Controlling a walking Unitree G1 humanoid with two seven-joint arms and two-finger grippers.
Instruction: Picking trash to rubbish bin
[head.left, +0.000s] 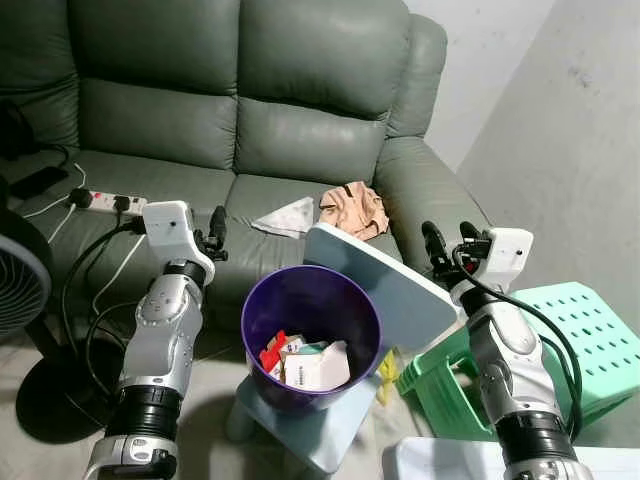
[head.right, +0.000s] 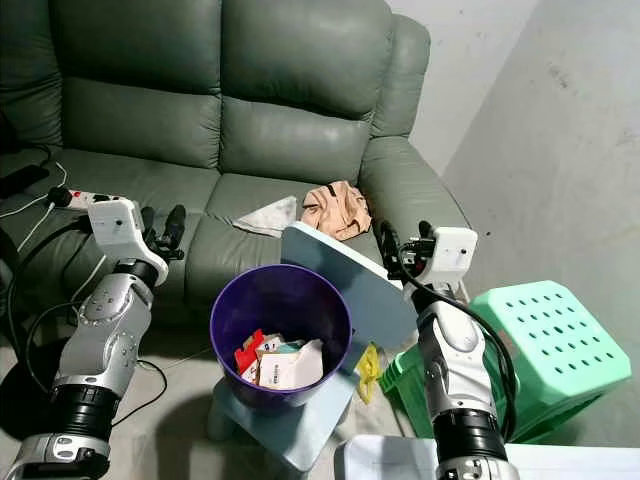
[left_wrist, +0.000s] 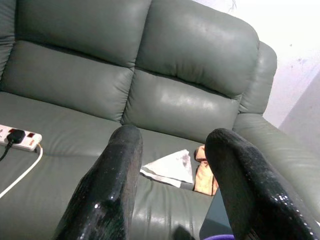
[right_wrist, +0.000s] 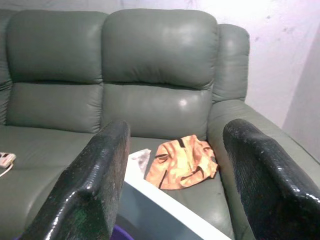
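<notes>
A purple rubbish bin (head.left: 311, 333) stands on a pale blue stool in front of the green sofa, with cartons and wrappers inside it. On the sofa seat lie a crumpled orange-tan wrapper (head.left: 353, 208) and a white tissue (head.left: 285, 217). My left gripper (head.left: 212, 236) is raised left of the bin, open and holding nothing. My right gripper (head.left: 447, 243) is raised right of the bin near the sofa arm, open with nothing in it. The wrapper (right_wrist: 183, 162) and tissue (left_wrist: 170, 167) lie ahead of both wrists.
A pale blue board (head.left: 390, 288) leans behind the bin. A green plastic stool (head.left: 570, 350) stands at the right by the grey wall. A white power strip (head.left: 108, 203) with cables lies on the sofa's left seat. A black fan (head.left: 20, 280) stands at far left.
</notes>
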